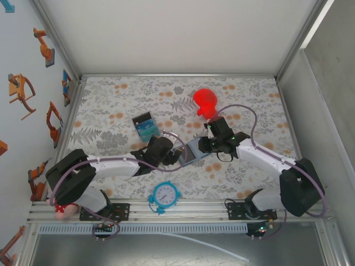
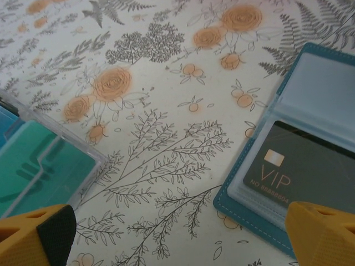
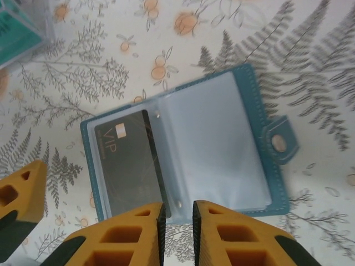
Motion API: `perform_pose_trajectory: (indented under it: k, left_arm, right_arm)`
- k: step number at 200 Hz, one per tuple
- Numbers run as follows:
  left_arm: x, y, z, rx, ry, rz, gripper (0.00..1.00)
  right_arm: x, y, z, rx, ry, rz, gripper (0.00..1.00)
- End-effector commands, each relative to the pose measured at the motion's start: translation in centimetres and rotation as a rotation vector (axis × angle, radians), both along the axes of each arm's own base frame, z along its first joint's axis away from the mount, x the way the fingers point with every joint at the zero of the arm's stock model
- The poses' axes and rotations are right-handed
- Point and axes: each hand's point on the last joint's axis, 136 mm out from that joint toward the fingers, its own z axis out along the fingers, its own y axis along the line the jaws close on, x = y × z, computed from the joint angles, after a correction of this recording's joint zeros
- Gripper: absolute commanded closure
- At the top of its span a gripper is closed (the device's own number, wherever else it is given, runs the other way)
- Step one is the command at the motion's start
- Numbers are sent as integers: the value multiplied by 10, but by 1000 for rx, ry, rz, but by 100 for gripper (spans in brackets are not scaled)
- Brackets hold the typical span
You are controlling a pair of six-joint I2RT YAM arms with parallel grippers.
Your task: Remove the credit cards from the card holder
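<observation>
The card holder [image 1: 191, 151] lies open and flat on the flowered tablecloth, between my two grippers. Its clear sleeves [image 3: 216, 144] show inside the teal-blue cover, with the snap tab [image 3: 280, 143] on the right side. One black credit card [image 3: 130, 166] marked VIP sits in the left sleeve, and it is also seen in the left wrist view [image 2: 302, 166]. My right gripper [image 3: 177, 213] hovers over the holder's near edge, its fingers a narrow gap apart with nothing between them. My left gripper [image 2: 177, 244] stands wide open beside the holder [image 2: 249, 213], one fingertip [image 2: 324, 233] over its corner.
A clear box with a teal and black insert [image 1: 145, 126] lies left of the holder and shows in the left wrist view [image 2: 33, 166]. A red rounded object [image 1: 206, 101] sits behind the right gripper. A blue clock [image 1: 165, 195] rests near the front rail.
</observation>
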Motion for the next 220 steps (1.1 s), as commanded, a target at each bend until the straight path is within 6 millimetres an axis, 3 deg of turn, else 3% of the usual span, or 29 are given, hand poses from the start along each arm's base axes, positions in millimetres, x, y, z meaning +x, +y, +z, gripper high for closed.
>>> perform_pose_trajectory:
  k: [1, 78, 143, 220]
  left_arm:
    - [4, -13, 2, -38, 5, 6, 3]
    - [5, -16, -30, 58, 40, 0, 3]
    - [7, -12, -37, 124, 36, 6, 3]
    - [7, -13, -38, 156, 24, 3, 3]
  right_arm:
    - [4, 15, 1, 47, 47, 24, 81]
    - [11, 35, -32, 131, 161, 79, 81]
    - [8, 38, -49, 206, 229, 81, 77]
    - [5, 36, -62, 233, 269, 57, 79]
